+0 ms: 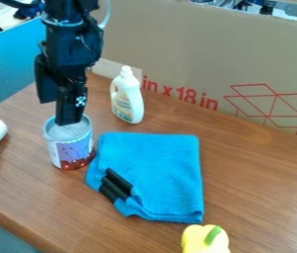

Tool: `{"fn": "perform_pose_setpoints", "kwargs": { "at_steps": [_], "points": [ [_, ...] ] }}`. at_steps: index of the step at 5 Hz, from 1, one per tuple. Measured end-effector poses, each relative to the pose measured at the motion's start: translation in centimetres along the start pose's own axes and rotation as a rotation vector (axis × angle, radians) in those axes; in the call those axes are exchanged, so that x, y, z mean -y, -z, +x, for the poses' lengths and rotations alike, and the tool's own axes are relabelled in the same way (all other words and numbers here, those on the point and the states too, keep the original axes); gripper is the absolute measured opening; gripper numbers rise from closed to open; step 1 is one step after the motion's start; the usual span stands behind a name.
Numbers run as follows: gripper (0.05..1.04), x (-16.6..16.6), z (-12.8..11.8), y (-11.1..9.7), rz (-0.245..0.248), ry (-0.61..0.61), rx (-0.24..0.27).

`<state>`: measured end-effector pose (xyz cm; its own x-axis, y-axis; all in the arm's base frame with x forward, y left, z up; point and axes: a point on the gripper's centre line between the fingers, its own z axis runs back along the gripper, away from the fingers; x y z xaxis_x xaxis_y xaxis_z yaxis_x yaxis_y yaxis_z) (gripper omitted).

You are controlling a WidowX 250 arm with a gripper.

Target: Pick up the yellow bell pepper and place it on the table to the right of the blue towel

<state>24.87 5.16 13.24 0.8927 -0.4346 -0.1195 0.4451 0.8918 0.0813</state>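
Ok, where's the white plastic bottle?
White bottle stands in the camera view's upper half, left of centre, between blue folded cloth and brown cardboard wall.

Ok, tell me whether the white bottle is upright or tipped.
Upright: the white bottle stands on its base on the table, cap on top.

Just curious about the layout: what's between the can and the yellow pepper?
A folded blue cloth, with short black sticks on it, lies between the can and the yellow pepper, as the camera view shows.

Red dimension print (184, 94) on the cardboard (177, 44)
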Motion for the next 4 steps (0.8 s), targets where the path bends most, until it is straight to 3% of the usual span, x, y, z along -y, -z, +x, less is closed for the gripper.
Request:
{"fn": "perform_pose_setpoints", "kwargs": {
  "at_steps": [1,2,3,4],
  "points": [
    [1.005,0.3,0.0,0.6,-0.02,0.008,-0.02],
    [1.005,3.4,1.4,0.8,-0.093,0.092,0.009],
    [1.005,6.6,2.8,0.0,-0.096,0.173,0.055],
    [1.005,10.5,3.7,-1.7,-0.06,0.259,0.105]
  ]
}}
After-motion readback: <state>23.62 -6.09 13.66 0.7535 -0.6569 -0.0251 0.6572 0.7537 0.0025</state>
